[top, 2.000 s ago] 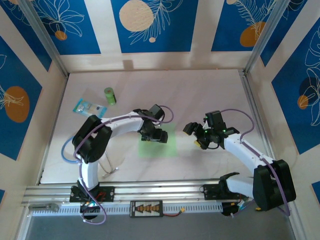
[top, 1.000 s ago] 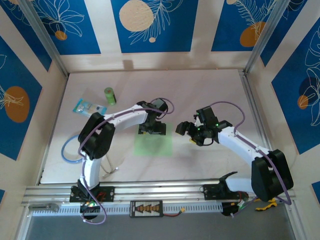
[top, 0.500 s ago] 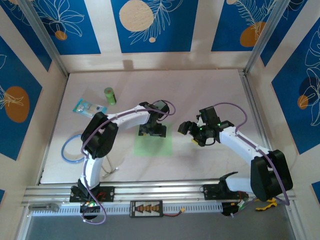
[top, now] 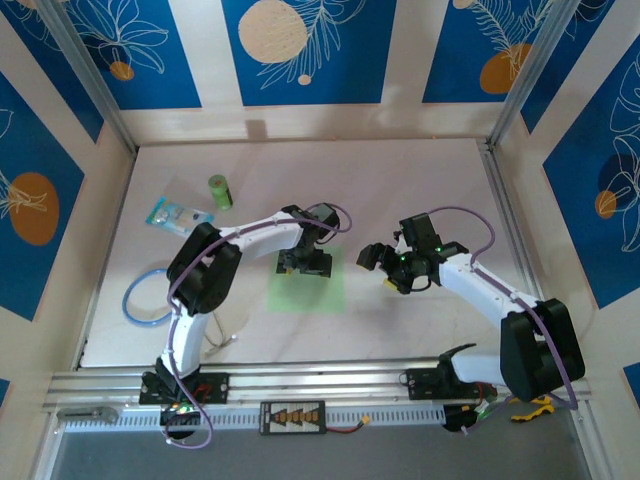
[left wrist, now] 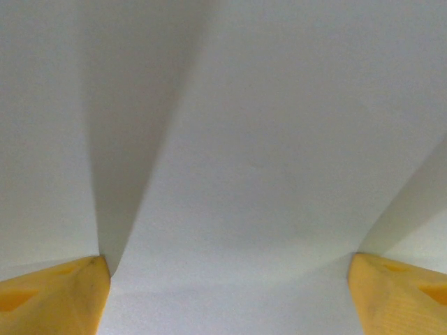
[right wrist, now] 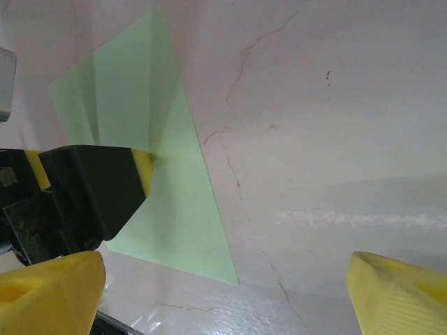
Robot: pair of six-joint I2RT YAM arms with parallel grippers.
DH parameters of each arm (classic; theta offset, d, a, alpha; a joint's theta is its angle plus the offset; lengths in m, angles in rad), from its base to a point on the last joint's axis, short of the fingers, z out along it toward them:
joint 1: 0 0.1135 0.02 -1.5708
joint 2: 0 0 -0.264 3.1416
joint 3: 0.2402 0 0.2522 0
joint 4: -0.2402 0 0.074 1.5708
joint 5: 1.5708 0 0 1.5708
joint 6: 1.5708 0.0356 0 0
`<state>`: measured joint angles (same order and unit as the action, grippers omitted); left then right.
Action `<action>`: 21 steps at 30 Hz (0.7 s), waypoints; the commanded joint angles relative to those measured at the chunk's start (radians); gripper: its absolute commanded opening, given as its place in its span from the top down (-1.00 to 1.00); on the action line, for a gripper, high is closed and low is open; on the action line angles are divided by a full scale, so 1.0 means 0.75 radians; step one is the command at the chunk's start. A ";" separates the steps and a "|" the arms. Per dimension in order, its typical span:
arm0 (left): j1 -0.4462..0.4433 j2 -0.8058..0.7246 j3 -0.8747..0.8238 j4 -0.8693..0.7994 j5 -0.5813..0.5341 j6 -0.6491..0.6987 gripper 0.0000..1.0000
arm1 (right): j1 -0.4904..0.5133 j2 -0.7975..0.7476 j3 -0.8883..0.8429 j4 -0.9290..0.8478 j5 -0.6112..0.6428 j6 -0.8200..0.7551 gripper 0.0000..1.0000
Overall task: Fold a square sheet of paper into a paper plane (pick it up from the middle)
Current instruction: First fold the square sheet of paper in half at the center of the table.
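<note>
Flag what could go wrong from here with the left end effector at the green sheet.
The square sheet of paper lies flat on the table; the open left end effector may push or crumple it rather than pinch it when closing.
From above it sits near the sheet's far edge, so the grab may miss the middle.
The open right end effector hovers close beside the sheet's right edge; the arms could clash if both converge.

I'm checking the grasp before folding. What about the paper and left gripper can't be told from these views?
- Top view: the left gripper covers part of the far edge of the square sheet of paper.
- Left wrist view: plain pale surface, paper or table unclear.
- Right wrist view: that gripper hides part of the sheet; contact unclear.
</note>
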<state>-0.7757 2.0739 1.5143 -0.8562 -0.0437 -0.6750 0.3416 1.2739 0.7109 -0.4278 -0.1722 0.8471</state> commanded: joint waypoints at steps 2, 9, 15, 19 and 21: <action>-0.009 0.052 -0.028 -0.012 -0.009 -0.018 -0.76 | -0.007 -0.007 -0.011 -0.018 -0.037 0.016 -0.79; -0.009 0.070 -0.057 0.004 -0.019 -0.026 -0.76 | -0.010 -0.033 -0.021 -0.029 -0.020 0.025 -0.80; -0.009 0.071 -0.080 0.028 -0.004 -0.029 -0.75 | -0.013 -0.046 -0.026 -0.031 -0.018 0.035 -0.79; -0.011 0.063 -0.083 0.035 0.005 -0.027 -0.72 | -0.014 -0.048 -0.027 -0.031 -0.014 0.040 -0.80; -0.011 0.059 -0.082 0.037 0.012 -0.023 -0.70 | -0.014 -0.048 -0.026 -0.029 -0.013 0.042 -0.80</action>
<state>-0.7757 2.0724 1.4998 -0.8417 -0.0505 -0.6804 0.3378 1.2530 0.7040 -0.4328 -0.1722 0.8658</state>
